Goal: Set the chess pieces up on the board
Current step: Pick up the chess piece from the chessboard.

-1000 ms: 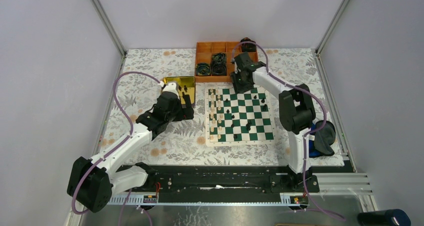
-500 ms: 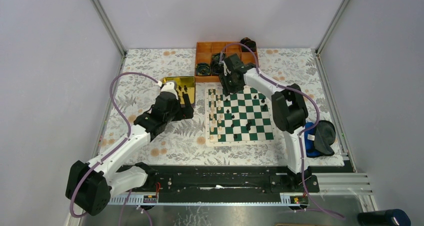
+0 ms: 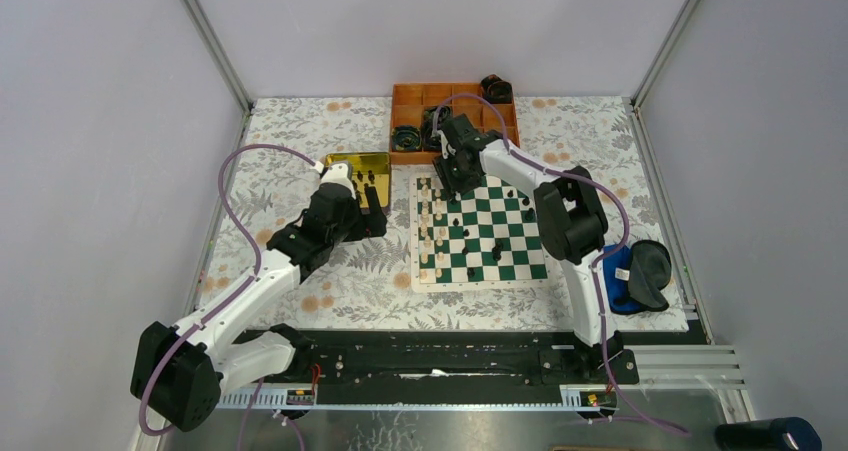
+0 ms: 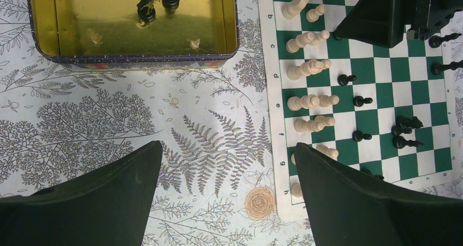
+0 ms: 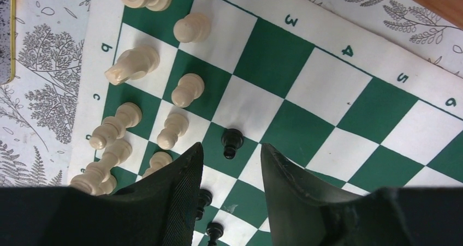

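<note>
Tablecloth: we are looking at a leaf-and-flower printed cloth that is covering the table under everything else.
Board: it is lying flat on the cloth in front of the right arm, with the orange tray just beyond its far edge and the yellow tin just off its far left corner.
Left gripper: it is hovering over bare cloth between the tin and the board's left edge. Its jaws are standing wide apart, and nothing is between them.
Right gripper: it is reaching low over the far left part of the board. Its fingers are parted, with a clear gap between them, and are gripping nothing that we can see.
Cable rolls: dark coils are sitting in the tray's near compartments.
Cream pieces: they are standing in two rows along the board's left side.
Black pieces: they are standing scattered over the middle and right squares.
Tin pieces: at least three black chessmen are sitting inside the tin.
Black pawn: it is standing on a green square right at the mouth of the right gripper's gap. From the wrist view we can tell that neither fingertip is touching it.
</note>
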Robot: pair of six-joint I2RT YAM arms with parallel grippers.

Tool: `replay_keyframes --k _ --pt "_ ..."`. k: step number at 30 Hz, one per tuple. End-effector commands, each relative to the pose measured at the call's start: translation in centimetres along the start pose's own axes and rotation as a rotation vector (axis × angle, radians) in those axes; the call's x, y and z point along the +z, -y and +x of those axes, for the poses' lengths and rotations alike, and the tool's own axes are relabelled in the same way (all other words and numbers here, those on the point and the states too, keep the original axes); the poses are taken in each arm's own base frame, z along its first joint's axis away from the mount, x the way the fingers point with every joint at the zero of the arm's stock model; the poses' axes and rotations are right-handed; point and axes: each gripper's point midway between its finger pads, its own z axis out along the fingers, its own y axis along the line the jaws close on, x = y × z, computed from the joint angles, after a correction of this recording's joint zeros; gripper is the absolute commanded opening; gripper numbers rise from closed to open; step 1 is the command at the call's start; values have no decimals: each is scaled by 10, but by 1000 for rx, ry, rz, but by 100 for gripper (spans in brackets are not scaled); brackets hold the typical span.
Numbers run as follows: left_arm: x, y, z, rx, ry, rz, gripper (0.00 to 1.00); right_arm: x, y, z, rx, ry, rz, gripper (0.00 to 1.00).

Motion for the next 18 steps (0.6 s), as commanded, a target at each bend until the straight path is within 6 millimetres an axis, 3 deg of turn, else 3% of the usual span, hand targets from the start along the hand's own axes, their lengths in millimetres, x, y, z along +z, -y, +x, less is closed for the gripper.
replay_keyframes --k 1,18 --pt "-2 2 -10 -3 42 3 99 -4 -11 -10 -12 19 -24 49" --pt "0 2 -9 -3 41 1 99 2 -9 -1 -16 -13 -5 23"
